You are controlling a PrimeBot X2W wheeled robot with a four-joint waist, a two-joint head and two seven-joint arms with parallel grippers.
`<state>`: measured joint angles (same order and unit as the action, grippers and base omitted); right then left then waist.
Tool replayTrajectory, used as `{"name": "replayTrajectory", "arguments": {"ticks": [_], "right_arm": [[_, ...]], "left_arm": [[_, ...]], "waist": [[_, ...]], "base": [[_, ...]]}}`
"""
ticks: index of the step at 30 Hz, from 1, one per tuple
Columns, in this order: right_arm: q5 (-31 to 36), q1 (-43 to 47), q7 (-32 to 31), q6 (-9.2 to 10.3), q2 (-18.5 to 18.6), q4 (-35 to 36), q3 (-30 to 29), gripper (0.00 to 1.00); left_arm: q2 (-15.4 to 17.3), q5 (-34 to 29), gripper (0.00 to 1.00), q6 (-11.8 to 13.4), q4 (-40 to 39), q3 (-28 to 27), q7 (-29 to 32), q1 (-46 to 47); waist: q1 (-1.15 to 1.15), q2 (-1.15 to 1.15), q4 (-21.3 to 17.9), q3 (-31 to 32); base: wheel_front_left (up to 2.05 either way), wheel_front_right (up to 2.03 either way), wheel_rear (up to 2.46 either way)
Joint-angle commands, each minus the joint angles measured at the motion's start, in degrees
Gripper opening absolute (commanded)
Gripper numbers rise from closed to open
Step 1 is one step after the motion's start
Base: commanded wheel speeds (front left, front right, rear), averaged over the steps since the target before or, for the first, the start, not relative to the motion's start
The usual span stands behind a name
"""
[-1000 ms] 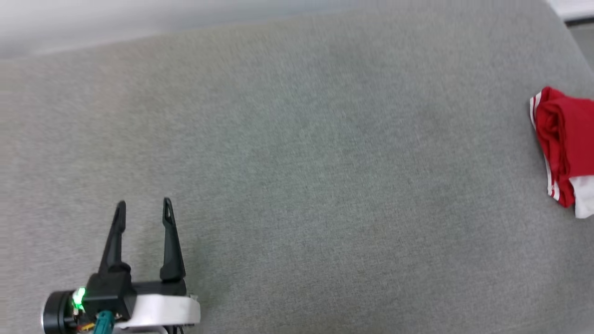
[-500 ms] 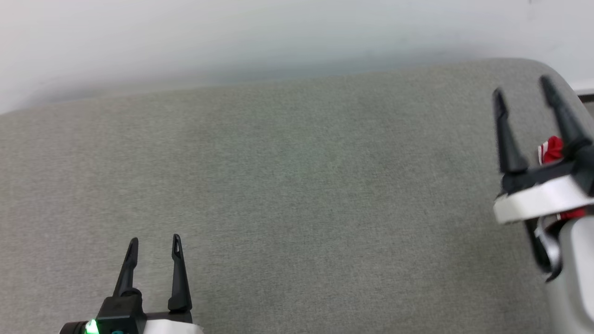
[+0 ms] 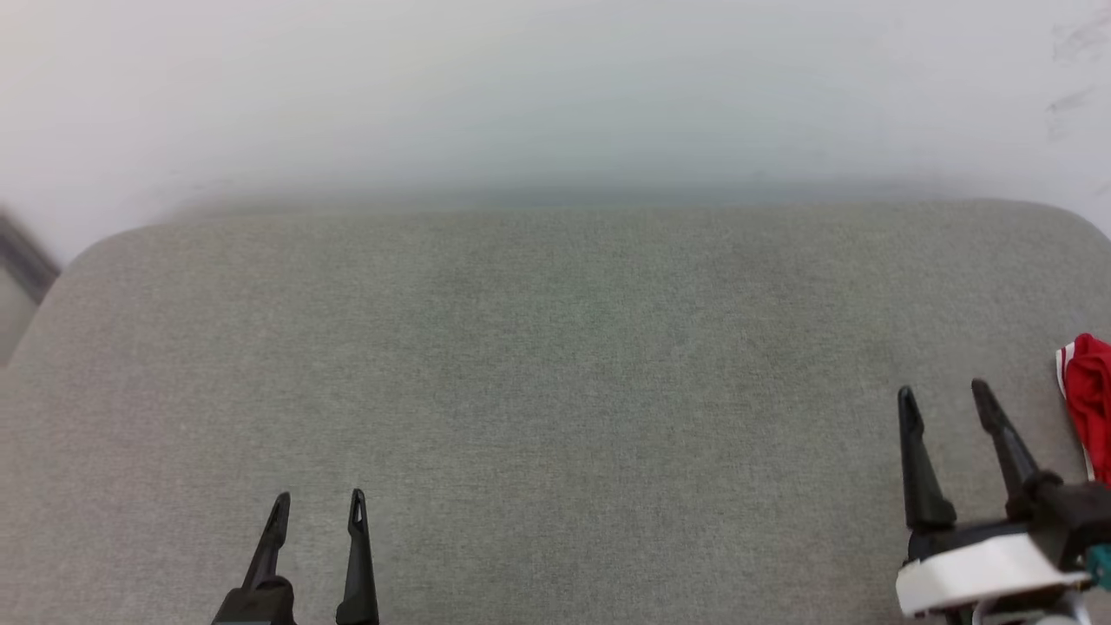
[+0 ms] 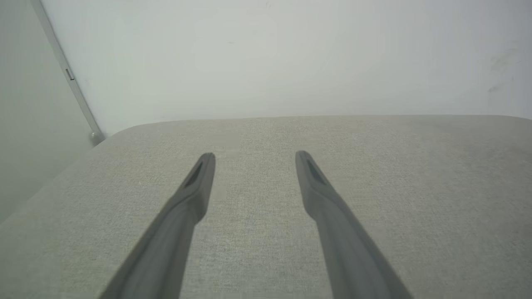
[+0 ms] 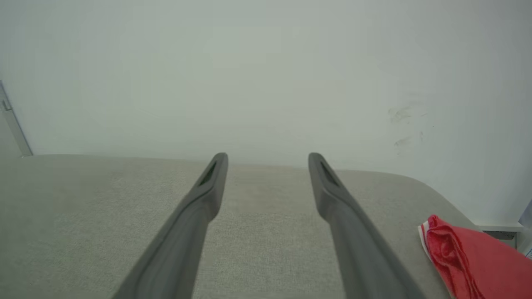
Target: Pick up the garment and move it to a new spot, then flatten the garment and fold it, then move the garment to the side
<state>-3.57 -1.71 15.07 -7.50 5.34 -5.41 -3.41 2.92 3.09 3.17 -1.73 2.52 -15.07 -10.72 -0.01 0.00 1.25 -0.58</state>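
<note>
Garment (image 3: 1089,404), a red T-shirt folded into a compact bundle with red-and-white striped trim along its near edge, lies at the far right of the grey upholstered surface (image 3: 555,391); right gripper (image 3: 944,392) stands just beside it on the inner side, apart from the cloth, jaws spread wide and holding nothing, fingers pointing toward the white wall (image 3: 555,87); left gripper (image 3: 318,499) sits at the lower left, well apart from the garment, jaws likewise spread and holding nothing.
</note>
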Motion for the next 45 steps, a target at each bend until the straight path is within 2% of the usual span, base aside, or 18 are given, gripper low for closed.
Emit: {"name": "replayTrajectory", "arguments": {"ticks": [1, 11, 22, 23, 26, 29, 30, 45], "right_arm": [[0.03, 2.21, 0.09, 0.02, -0.82, 1.16, -0.21, 1.0], [-2.49, 11.44, 0.1, 0.02, -2.56, 8.26, -0.21, 1.0], [-5.24, 13.24, 0.1, 0.02, -2.59, 9.14, 0.4, 1.0], [-5.05, 12.63, 0.0, 0.0, -2.34, 9.02, 0.34, 0.0], [-5.6, 12.65, -0.31, 0.0, -2.34, 6.68, 0.55, 0.0], [-9.4, 12.1, -0.94, 0.0, -2.15, 6.28, 0.7, 0.0], [-13.1, 11.33, -1.63, 0.0, -1.91, 5.63, 0.82, 0.0], [-28.41, 8.14, -4.54, 0.0, -1.15, 2.89, 1.16, 0.0]], "left_arm": [[-0.07, -0.33, 1.0, -0.16, 0.08, 0.01, -0.12, -0.81], [-0.07, 0.59, 1.0, -0.68, 0.11, 0.02, -0.12, -2.05], [-0.08, 0.95, 1.0, -0.74, 0.27, -0.63, -0.12, -2.12], [0.01, 0.79, 0.0, -0.87, 0.23, -0.65, 0.0, -1.68], [0.01, 1.37, 0.0, -0.87, 2.45, -0.53, 0.07, -1.89], [0.22, 5.39, 0.0, -1.11, 2.5, -0.56, 0.66, -1.36], [0.49, 9.32, 0.0, -1.48, 3.01, -0.64, 1.33, -0.56], [1.36, 25.57, 0.0, -3.38, 5.87, -0.98, 4.21, 3.05]], "waist": [[0.01, 0.0, 0.69, 0.89], [0.01, 0.0, 0.81, 1.93], [0.01, 0.0, 0.58, 1.94], [0.01, 0.0, 0.58, 1.94], [0.01, 0.0, 0.58, 1.93], [0.01, 0.0, 0.53, 1.88], [0.01, 0.0, 0.48, 1.85], [0.01, 0.0, 0.28, 1.68]], "base": [[0.0, 0.0, 0.0], [0.0, 0.0, 0.0], [0.0, 0.0, 0.0], [0.0, 0.0, 0.0], [0.0, 0.0, 0.0], [0.0, 0.0, 0.0], [0.0, 0.0, 0.0], [0.0, 0.0, 0.0]]}}
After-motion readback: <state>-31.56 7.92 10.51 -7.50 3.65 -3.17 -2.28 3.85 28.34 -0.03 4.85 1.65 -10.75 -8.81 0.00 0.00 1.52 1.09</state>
